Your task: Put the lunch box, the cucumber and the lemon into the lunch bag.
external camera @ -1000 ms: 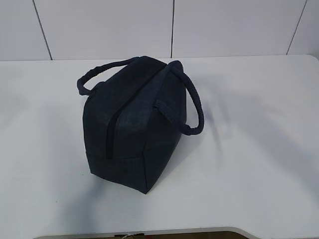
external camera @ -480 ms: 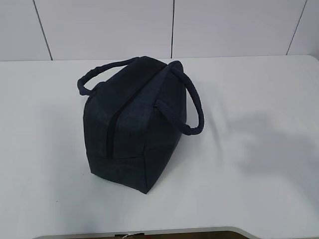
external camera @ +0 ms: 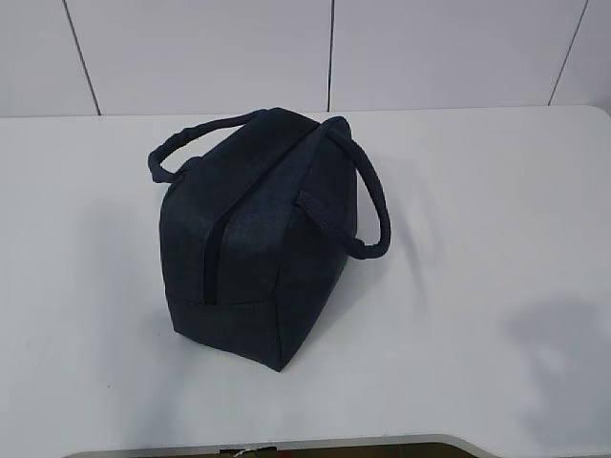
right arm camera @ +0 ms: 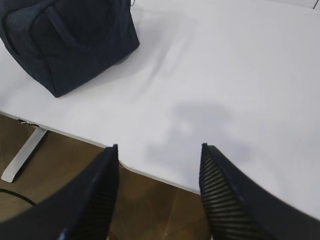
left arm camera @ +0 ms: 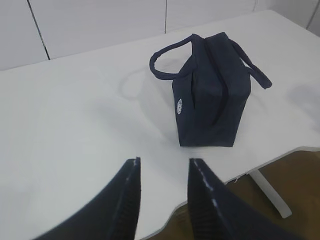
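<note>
The lunch bag stands near the middle of the smooth white table, a boxy block of dark navy woven fabric with two padded loop handles arching off its top and a dark zipper line down its near end. A small pale logo marks one side in the left wrist view. Away from the bag, at the table's near edge, the left gripper holds its ribbed black fingers a little apart, pinching nothing. The right gripper is spread wider, also empty.
</note>
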